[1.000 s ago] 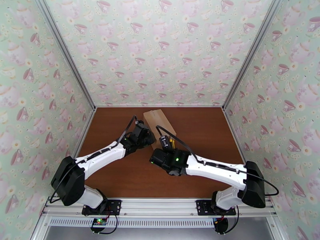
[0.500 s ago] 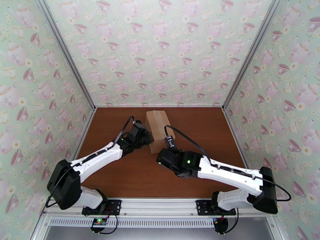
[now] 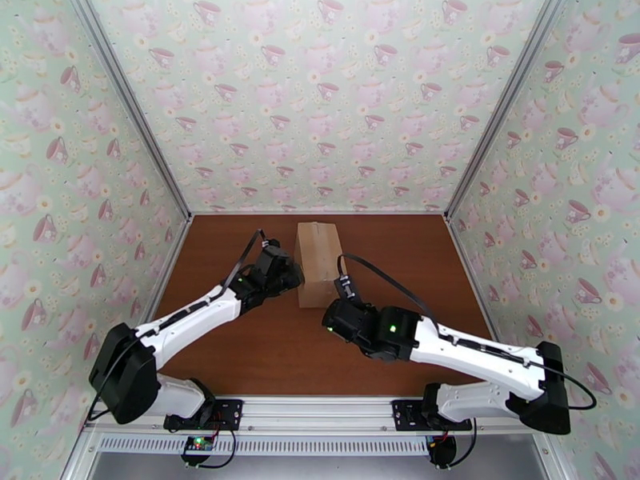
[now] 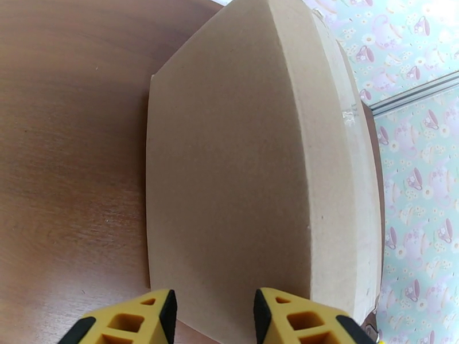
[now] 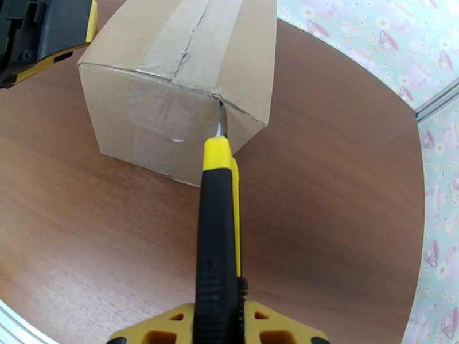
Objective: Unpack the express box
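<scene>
The express box [image 3: 318,254], a plain brown carton with clear tape along its top seam, lies lengthwise at the table's middle back. My left gripper [image 3: 292,274] stands open against its left side; in the left wrist view the yellow fingertips [image 4: 155,316] are apart just short of the box's side [image 4: 229,167]. My right gripper [image 5: 218,325] is shut on a black-and-yellow utility knife [image 5: 217,225]. The knife's blade tip touches the top edge of the box's near end [image 5: 166,110], beside the tape. From above, the right gripper [image 3: 340,310] sits just in front of the box.
Brown wooden table [image 3: 240,354] inside teacup-patterned walls [image 3: 320,114] with aluminium corner posts [image 3: 488,130]. Bare tabletop lies on both sides of the box and in front of the arms. The left gripper's body [image 5: 34,35] shows at the right wrist view's upper left.
The box has turned from slanted to straight along the table's depth. My right arm has drawn back and to the right, bringing the knife to the box's near end. The left gripper followed the box's side.
</scene>
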